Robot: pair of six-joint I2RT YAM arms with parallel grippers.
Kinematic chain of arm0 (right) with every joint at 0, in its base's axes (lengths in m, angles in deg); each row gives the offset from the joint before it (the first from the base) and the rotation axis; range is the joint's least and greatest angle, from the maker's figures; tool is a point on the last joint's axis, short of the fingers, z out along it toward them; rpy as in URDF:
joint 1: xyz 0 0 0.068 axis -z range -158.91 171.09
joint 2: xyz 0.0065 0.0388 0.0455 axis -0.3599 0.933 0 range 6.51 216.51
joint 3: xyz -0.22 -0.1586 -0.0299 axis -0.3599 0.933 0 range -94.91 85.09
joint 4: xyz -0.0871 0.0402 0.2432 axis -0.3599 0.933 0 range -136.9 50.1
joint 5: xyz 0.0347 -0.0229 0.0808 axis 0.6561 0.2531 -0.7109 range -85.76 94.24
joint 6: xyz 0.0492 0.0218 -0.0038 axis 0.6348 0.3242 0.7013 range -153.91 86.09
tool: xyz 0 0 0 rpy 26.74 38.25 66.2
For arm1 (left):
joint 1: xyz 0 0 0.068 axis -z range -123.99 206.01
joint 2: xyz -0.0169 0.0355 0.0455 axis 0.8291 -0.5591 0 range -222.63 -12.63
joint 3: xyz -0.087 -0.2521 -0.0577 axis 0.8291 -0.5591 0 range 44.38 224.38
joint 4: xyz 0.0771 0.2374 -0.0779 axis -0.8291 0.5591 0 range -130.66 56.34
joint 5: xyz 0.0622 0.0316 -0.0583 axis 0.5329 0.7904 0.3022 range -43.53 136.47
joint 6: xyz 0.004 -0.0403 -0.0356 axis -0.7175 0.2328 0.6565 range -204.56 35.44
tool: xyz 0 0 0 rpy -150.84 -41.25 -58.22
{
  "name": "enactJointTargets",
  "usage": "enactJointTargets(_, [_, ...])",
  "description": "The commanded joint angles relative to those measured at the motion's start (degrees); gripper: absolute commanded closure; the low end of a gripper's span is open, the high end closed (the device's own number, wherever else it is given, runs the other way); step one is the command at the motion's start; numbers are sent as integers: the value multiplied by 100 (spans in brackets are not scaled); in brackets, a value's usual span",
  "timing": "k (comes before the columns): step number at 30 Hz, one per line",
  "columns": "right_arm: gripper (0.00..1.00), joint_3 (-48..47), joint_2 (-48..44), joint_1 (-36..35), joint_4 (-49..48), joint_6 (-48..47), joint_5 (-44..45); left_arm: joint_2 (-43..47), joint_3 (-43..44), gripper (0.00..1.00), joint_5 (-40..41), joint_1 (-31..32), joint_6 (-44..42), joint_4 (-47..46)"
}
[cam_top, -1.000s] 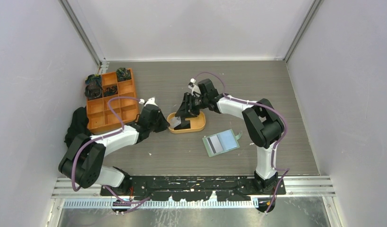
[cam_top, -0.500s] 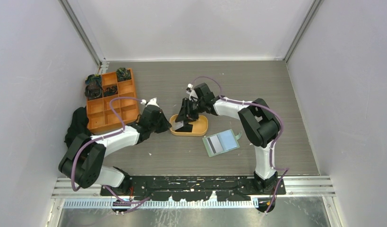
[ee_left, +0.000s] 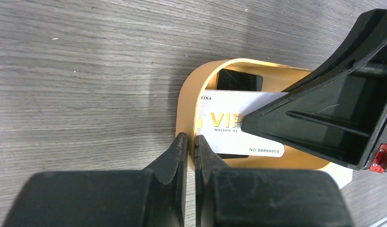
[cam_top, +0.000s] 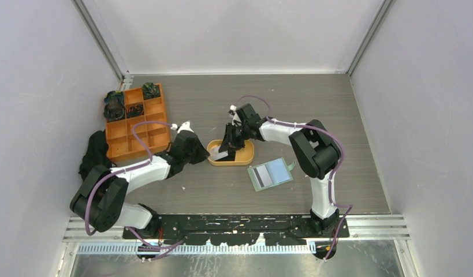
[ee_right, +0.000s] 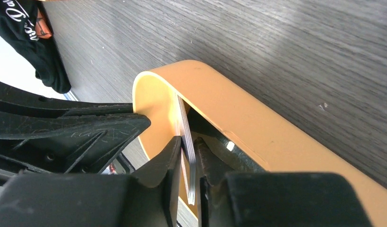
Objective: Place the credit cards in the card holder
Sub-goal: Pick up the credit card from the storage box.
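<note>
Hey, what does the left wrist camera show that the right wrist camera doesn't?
Left wrist only: the white rectangular card face-up with gold VIP lettering, and a black rectangular card beneath it. Right wrist only: the right gripper pinching that white card edge-on, plus a black cloth. Both: the orange oval tray and the grey wood-grain table.

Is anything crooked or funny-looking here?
Yes. The white card isn't lying flat: it tilts up out of the orange tray, pinched by the right gripper. The left gripper clamps the tray's rim. The green card holder lies open, apart.
</note>
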Motion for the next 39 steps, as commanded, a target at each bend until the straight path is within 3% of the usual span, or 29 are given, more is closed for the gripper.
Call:
enactJointTargets(1, [84, -365, 73, 30, 14, -70, -119, 303, -136, 100, 340, 51, 315, -528])
enactJointTargets(3, [91, -505, 163, 92, 133, -203, -257, 333, -162, 100, 431, 65, 380, -561])
enactJointTargets(6, [93, -578, 224, 180, 168, -259, -578, 337, -163, 100, 427, 82, 422, -647])
enactJointTargets(18, [76, -504, 372, 373, 22, -10, -1167, 284, -146, 93, 180, 99, 425, -748])
enactJointTargets(30, [75, -297, 124, 613, -153, 118, -1461, 443, -189, 74, 180, 92, 398, -701])
enactJointTargets(39, [75, -152, 10, 832, -33, 47, -1521, 767, -250, 74, 212, 98, 265, -556])
